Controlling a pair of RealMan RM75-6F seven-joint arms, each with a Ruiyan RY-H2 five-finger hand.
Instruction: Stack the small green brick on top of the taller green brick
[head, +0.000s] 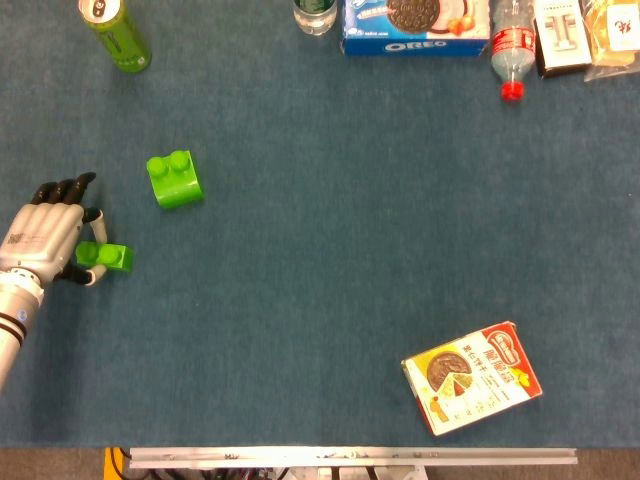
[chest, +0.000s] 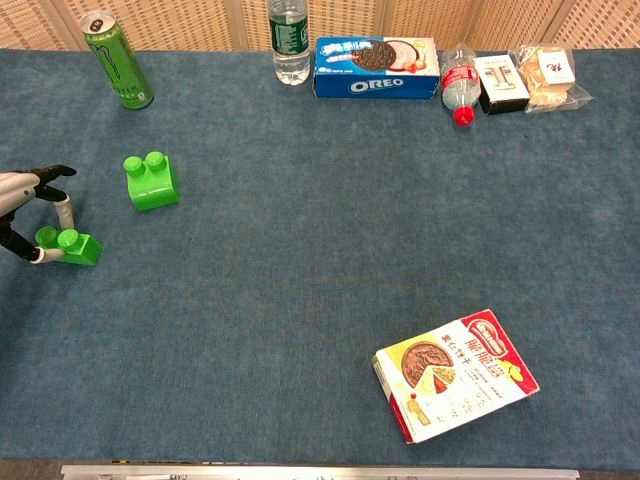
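Left hand (head: 42, 243): reaching in from the counter's left edge, fingertips closing on either side of the small green brick (head: 105, 257); a light pinch is forming, and the brick is still sitting on the counter (head: 330, 250). Right hand: not showing in either view.
Small green brick: lying low and flat just beside the hand's palm, near and left of the taller green brick (head: 175, 179), the two apart.
Risk, grip: the pinch is taking only the brick's near end, so, as a judgement, the brick is likely to be pivoting or slipping out on the lift.
Risk, push: fingertips are pressing sideways on smooth plastic over cloth; the brick may be skidding rather than seating.
Risk, stacking: the taller brick is sitting askew to the small one; studs may be missing their sockets, or a hard press may be tipping or shoving the base.
Materials, bricks: glossy moulded plastic, bright green, round studs on top, rounded corners.
Materials, counter: dark blue fabric, fine matte nap.
Materials, hand: silver-grey shell, black fingers, pale tips.
Bystanders: green can (head: 115, 32) standing at the back left; printed carton (head: 471, 376) lying flat at the front right, well apart.
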